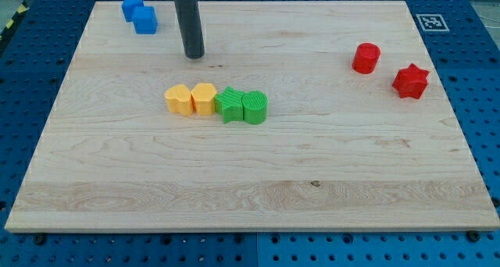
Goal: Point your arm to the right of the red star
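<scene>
The red star (410,81) lies on the wooden board near the view's right edge. A red cylinder (366,58) stands just up and left of it. My tip (194,56) rests on the board in the upper left part, far to the left of the red star. It is right of the two blue blocks and above the yellow blocks, touching none of them.
Two blue blocks (139,14) sit together at the top left corner. Two yellow blocks (191,99), a green star (230,105) and a green cylinder (255,108) form a row at the board's middle. A fiducial tag (431,22) marks the top right corner.
</scene>
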